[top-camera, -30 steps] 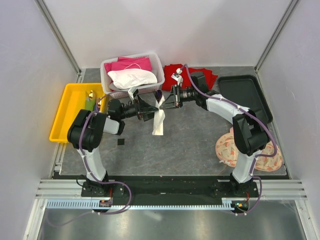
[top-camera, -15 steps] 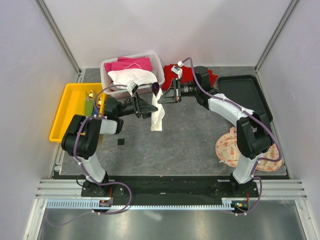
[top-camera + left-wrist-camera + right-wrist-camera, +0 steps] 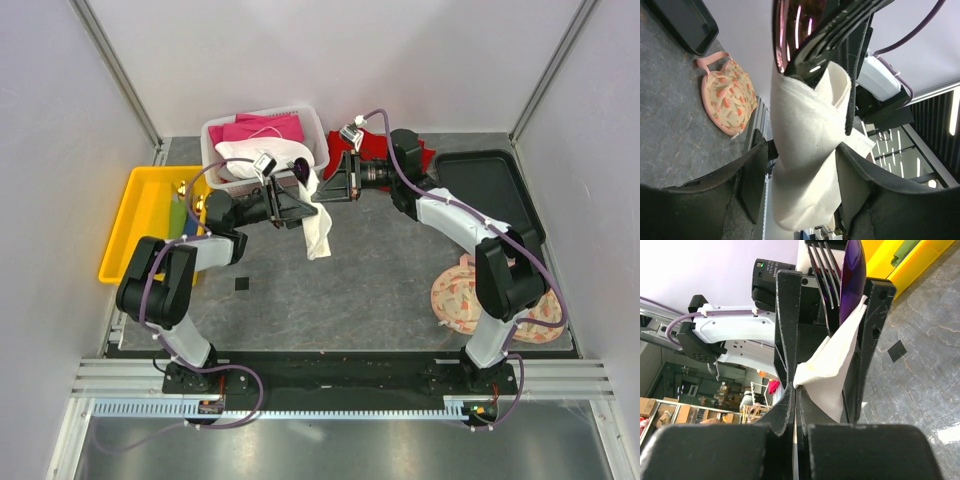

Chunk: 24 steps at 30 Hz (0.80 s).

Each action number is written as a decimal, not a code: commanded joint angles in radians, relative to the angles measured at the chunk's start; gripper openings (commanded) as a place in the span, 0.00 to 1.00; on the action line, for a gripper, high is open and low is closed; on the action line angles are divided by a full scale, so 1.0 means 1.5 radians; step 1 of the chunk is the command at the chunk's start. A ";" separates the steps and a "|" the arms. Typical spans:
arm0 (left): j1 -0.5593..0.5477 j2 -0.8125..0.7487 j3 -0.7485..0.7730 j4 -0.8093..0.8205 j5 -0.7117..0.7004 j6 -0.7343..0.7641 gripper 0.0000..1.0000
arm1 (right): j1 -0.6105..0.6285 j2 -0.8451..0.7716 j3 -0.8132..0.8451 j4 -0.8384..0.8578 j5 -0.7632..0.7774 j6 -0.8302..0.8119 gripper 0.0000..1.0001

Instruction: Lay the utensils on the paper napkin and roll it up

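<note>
The paper napkin (image 3: 318, 225) hangs above the table as a loose off-white roll. A purple spoon (image 3: 300, 170) and a dark fork (image 3: 840, 25) stick out of its top. My right gripper (image 3: 328, 190) is shut, pinching the roll's edge (image 3: 827, 375) between its fingertips (image 3: 790, 390). My left gripper (image 3: 297, 208) faces it from the left. Its jaws stand wide on either side of the roll (image 3: 805, 150), with a gap showing at one finger (image 3: 752, 170). Green-handled utensils (image 3: 180, 210) lie in the yellow tray (image 3: 135, 225).
A white basket (image 3: 215, 135) of pink and white cloth stands just behind the grippers. A red cloth (image 3: 345, 150) lies beside it. At the right are a black tray (image 3: 490, 185) and a peach-patterned bag (image 3: 455, 295). A small black square (image 3: 241, 284) lies on the mat.
The right gripper, with the left moving along, has carried the napkin roll away from the bases and slightly left, closer to the white basket. The right gripper has kept its pinch on it.
</note>
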 commanded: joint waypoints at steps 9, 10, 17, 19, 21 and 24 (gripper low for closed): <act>0.001 -0.037 0.034 0.234 -0.020 -0.055 0.50 | 0.006 -0.034 -0.006 0.071 -0.027 0.027 0.00; 0.001 -0.037 0.040 0.235 -0.018 -0.057 0.42 | 0.006 -0.034 -0.007 0.072 -0.027 0.026 0.00; 0.000 -0.038 0.064 0.234 -0.011 -0.064 0.15 | 0.009 -0.020 0.013 0.023 -0.016 -0.013 0.00; 0.000 -0.039 0.064 0.235 -0.010 -0.066 0.09 | 0.010 -0.016 0.029 -0.006 -0.011 -0.028 0.00; 0.001 -0.039 0.062 0.235 -0.010 -0.062 0.03 | 0.010 -0.014 0.044 -0.040 -0.008 -0.040 0.04; 0.004 -0.037 0.060 0.234 0.002 -0.053 0.02 | 0.007 -0.019 0.068 -0.093 -0.004 -0.081 0.21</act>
